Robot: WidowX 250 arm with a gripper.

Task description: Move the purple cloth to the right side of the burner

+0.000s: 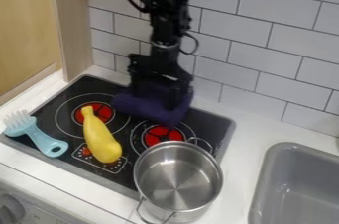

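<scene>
Nearest, can see a round, shiny steel pot (176, 174) with wire handles, over the front right of the black glass stove (49, 111), with a grey plastic-looking sink (263, 183) farther right. Next, see a bulbous yellow toy squash (102, 141) and, to its left, a light-blue brush (45, 140) with pale bristles. Beyond the pot, see a round red burner (159, 135). Behind it and to its left, find the dark purple cloth (157, 106), bunched thick and soft, shadowed in its folds, spreading left and drooping towards the burner. Above, see the black tool (161, 75), apparently against the cloth; cannot tell whether open or gripping it. Farthest, see white wall tiles (261, 44).
</scene>
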